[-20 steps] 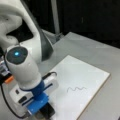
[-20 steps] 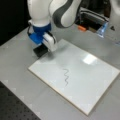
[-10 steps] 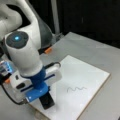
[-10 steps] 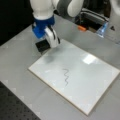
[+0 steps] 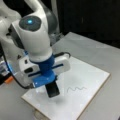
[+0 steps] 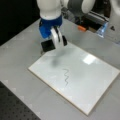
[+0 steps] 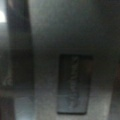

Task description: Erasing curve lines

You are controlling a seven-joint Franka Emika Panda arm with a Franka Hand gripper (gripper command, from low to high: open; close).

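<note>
- The gripper (image 5: 52,88) holds a black eraser (image 5: 53,90) between its fingers; it hangs over the board (image 5: 95,75), close to the surface but with a shadow under it, so I judge it is not yet touching.
- In a front view the gripper (image 6: 53,45) stands over the board's far-left corner; half a second ago it was just outside that edge, so it has come in over the board.
- The curve lines (image 5: 76,88) are whole, near the eraser on its right; in a front view the curve lines (image 6: 66,77) lie below it.
- Nothing is erased yet.
- The wrist view is dark; only a dim rectangle shows.
</note>
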